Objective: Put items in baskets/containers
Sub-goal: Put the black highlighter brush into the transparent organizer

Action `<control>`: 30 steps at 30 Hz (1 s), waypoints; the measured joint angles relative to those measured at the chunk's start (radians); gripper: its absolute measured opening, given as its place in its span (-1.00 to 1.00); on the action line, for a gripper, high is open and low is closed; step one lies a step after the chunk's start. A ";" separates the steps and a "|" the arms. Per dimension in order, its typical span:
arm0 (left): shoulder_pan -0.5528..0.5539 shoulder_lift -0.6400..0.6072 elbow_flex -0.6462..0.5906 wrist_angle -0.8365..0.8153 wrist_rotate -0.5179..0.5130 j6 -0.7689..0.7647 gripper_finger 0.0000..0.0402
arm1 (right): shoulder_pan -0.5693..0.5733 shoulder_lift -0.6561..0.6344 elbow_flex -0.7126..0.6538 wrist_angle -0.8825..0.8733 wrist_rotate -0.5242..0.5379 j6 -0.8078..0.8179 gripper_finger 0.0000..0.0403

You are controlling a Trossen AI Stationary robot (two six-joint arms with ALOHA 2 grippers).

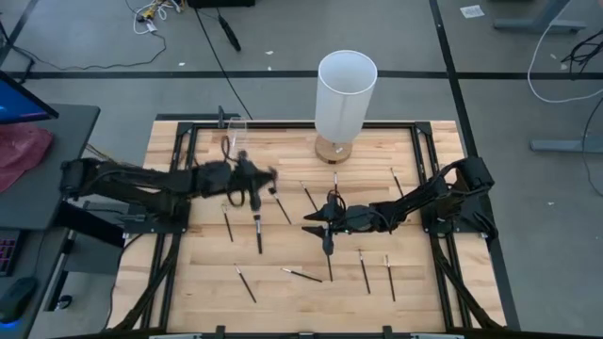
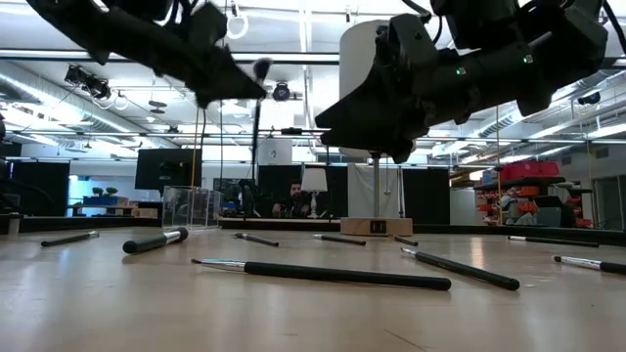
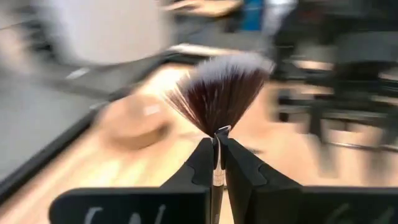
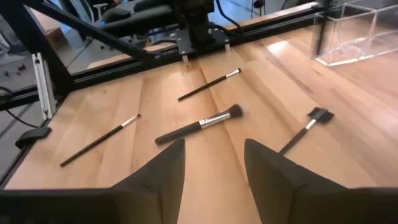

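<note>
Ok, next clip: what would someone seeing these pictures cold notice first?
Probably the fan brush pinched upright in the left gripper, lifted above the table's left half. Next, the tall white lamp standing at the far edge, with dark brushes scattered across the wooden table. The right gripper hangs open over the middle, empty, near a fluffy-tipped brush.

A white lamp (image 1: 345,94) stands at the wooden table's (image 1: 170,292) far edge.
</note>
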 joint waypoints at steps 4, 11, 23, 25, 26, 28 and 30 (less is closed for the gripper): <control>0.178 -0.038 0.000 -0.046 -0.018 -0.003 -0.90 | 0.000 0.000 0.000 0.001 0.054 -0.011 -0.16; 0.556 -0.034 0.000 -0.041 0.116 0.026 -0.90 | 0.000 0.001 0.000 0.004 0.065 -0.017 -0.16; 0.906 0.102 -0.001 0.164 0.335 -0.014 -0.90 | -0.005 0.002 0.000 0.084 0.065 -0.064 -0.16; 0.925 0.161 0.007 0.170 0.343 -0.015 -0.90 | -0.005 0.002 0.000 0.100 0.065 -0.063 -0.16; 0.932 0.189 0.015 0.170 0.343 -0.008 -0.90 | -0.005 0.002 0.000 0.102 0.065 -0.061 -0.16; 0.941 0.238 0.038 0.174 0.343 0.013 -0.90 | -0.005 0.002 0.000 0.101 0.065 -0.059 -0.16; 0.941 0.282 0.062 0.175 0.336 0.030 -0.90 | -0.005 0.002 0.000 0.101 0.064 -0.045 -0.16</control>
